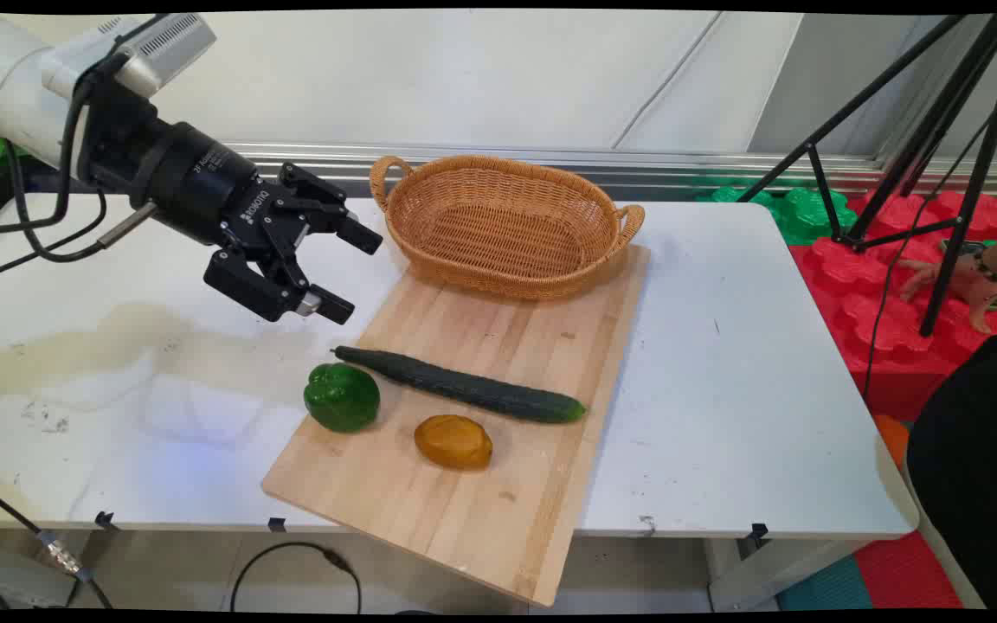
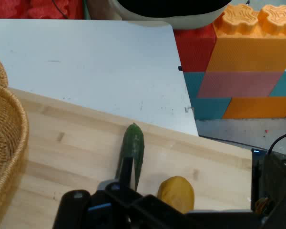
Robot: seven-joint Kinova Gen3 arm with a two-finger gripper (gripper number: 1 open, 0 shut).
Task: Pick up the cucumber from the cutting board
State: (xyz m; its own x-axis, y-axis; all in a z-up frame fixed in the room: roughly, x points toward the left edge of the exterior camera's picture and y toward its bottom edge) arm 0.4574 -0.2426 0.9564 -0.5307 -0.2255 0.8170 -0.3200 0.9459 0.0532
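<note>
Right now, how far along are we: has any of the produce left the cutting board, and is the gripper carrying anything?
Nothing looks done: the wicker basket is empty. The cucumber, the green bell pepper and the yellow-brown fruit all lie on the wooden cutting board. In hand: nothing; the gripper hangs open above the table, left of the basket. All three pieces remain untouched.

The one word that can be read is "ROBOTIQ", in white letters on the black body of the gripper [image 1: 343, 268], at about 10 o'clock in the main view. A smaller line of white print runs round the black wrist collar [image 1: 204, 169] just behind it, too small to make out. The hand view shows no lettering.
</note>
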